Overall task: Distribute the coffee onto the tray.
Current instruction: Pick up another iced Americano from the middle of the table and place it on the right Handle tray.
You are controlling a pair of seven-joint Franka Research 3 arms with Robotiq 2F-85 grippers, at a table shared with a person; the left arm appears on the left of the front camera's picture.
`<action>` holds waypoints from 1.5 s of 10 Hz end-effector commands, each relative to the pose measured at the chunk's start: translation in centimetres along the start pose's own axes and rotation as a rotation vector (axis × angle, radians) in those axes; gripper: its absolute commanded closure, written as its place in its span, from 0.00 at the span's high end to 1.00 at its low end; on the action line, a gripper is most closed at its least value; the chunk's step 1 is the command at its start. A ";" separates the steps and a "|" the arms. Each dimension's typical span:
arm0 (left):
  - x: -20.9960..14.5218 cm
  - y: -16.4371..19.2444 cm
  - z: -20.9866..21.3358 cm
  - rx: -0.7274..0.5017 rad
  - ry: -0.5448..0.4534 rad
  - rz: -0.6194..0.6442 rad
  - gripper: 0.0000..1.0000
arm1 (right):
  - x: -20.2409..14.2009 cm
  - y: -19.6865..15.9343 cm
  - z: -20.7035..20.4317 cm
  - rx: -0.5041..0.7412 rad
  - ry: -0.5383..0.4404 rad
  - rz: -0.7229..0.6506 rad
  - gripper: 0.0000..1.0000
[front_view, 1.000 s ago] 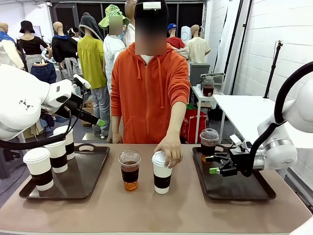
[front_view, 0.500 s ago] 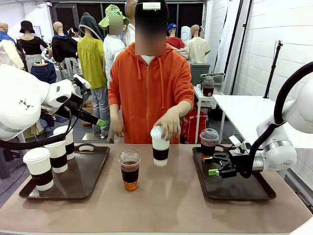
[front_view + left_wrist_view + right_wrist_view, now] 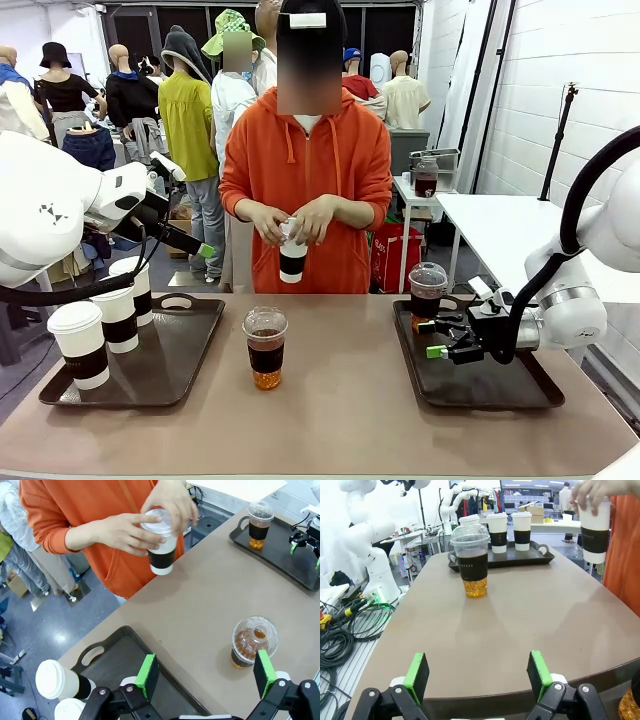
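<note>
Three white banded cups stand on the left tray. One clear cup of amber drink stands on the table between the trays. A second clear cup stands on the right tray. The person holds a fourth white cup in both hands at chest height. My left gripper hangs open, high above the left tray, and looks down on the middle clear cup. My right gripper is open, low over the right tray, facing the middle clear cup.
The person stands at the far edge of the table, between the two trays. The front half of the right tray is bare. A white side table stands behind at the right.
The person has lifted the white cup off the table's middle up to chest height and now holds it with both hands. Neither arm has moved.
</note>
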State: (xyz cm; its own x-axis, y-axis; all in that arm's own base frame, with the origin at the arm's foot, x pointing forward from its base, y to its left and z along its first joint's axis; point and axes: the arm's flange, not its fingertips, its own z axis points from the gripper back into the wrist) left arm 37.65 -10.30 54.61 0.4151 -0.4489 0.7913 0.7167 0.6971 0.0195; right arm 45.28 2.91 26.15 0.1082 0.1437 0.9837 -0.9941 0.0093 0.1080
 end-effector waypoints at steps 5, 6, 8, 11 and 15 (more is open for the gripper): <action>-0.1 0.1 0.0 -0.005 0.000 0.003 1.00 | 0.3 0.0 -0.6 -0.008 -0.010 -0.007 1.00; -0.1 0.1 0.0 -0.005 0.000 0.003 1.00 | 0.7 -0.2 -1.1 -0.016 -0.017 -0.014 1.00; -0.1 0.1 0.0 -0.005 0.000 0.003 1.00 | 1.7 -0.5 -3.2 -0.016 -0.015 -0.025 1.00; -0.1 0.1 0.0 -0.005 0.000 0.003 1.00 | 2.9 -1.5 -7.0 -0.041 -0.009 -0.062 1.00; -0.1 0.1 0.0 -0.005 0.000 0.003 1.00 | 4.3 -1.3 -12.1 -0.071 0.005 -0.056 1.00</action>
State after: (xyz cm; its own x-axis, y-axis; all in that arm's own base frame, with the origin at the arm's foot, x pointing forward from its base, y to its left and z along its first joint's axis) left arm 37.65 -10.30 54.62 0.4150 -0.4490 0.7913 0.7168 0.6970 0.0196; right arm 46.83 14.29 28.07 0.1531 0.1282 0.9799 -0.9875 0.0565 0.1469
